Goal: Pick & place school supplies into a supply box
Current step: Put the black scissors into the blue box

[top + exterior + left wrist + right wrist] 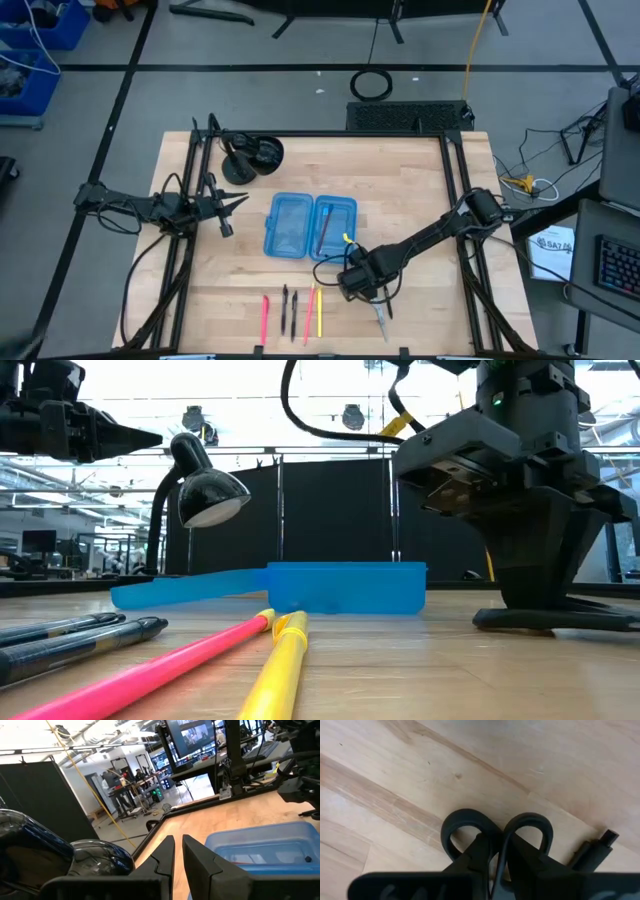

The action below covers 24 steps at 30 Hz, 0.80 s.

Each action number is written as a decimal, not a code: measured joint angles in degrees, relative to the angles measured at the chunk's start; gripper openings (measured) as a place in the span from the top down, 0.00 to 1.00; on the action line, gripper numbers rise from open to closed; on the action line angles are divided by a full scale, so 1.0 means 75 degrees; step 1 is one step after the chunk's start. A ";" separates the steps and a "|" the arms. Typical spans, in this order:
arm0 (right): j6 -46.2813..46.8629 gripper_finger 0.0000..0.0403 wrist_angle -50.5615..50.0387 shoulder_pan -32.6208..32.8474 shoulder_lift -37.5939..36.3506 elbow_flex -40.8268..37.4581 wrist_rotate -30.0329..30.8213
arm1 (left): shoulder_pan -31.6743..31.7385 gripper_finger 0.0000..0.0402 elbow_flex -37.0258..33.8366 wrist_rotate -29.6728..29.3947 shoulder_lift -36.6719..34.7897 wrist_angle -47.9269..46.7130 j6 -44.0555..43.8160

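Observation:
The black-handled scissors point(383, 316) lie flat on the table near its near edge, blades toward that edge. My right gripper point(373, 296) stands over their handles, pointing down, shut on them. The open light-blue supply box point(290, 226) rests on the table's middle, with a brown pencil in its right half. Pink, black and yellow pens point(294, 314) lie side by side in front of it. My left gripper point(240, 200) hovers slightly open left of the box, touching nothing. My right gripper point(500, 862) pinches the scissors where the two black handle loops point(502, 836) meet, one loop showing on each side of the fingers. The fingers come from above, pointing down. The scissors point(540, 621) lie flat on the table.
A black desk lamp point(254, 156) stands at the table's far left, just beyond my left gripper. In the low view the pink pen point(170, 660) and yellow pen point(285, 660) lie close to the camera. The black frame rails run along the table's edges.

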 joint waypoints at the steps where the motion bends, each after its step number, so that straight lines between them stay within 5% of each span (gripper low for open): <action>1: 0.0052 0.90 0.0058 0.0003 -0.0114 -0.0009 0.0189 | 0.0000 0.90 0.0000 0.0000 0.0000 0.0004 -0.0035; 10: 0.0308 0.90 0.0903 0.0000 -0.1205 0.0015 0.0913 | 0.0000 0.90 0.0000 0.0128 0.0000 0.0014 -0.0160; 19: 0.0383 0.90 0.1469 -0.0592 -0.2020 0.0030 0.3240 | 0.0000 0.90 0.0000 0.0245 0.0000 -0.0022 -0.1034; 24: -0.0566 0.90 0.1411 -0.1632 -0.2326 0.0036 0.2884 | 0.0000 0.90 0.0000 0.0242 0.0000 -0.0049 -0.1587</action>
